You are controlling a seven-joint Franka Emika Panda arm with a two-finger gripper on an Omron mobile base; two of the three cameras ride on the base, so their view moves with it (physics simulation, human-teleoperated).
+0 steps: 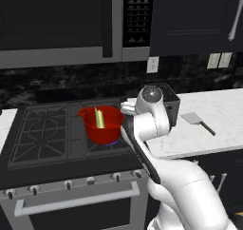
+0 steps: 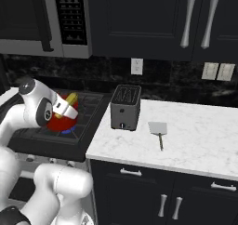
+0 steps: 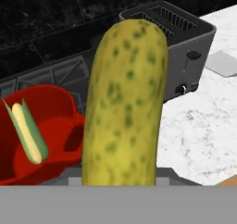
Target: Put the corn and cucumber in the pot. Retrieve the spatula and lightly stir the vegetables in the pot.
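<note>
Cucumber (image 3: pixel 126 102) upright, long axis along the tool gripping it, beside pot (image 3: pixel 51 140).

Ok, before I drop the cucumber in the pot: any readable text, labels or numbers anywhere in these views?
None can be read.
Microwave control panel: rows of pale marks, too small and blurred to read.
Toaster, red pot, stove knobs: no lettering visible.
</note>
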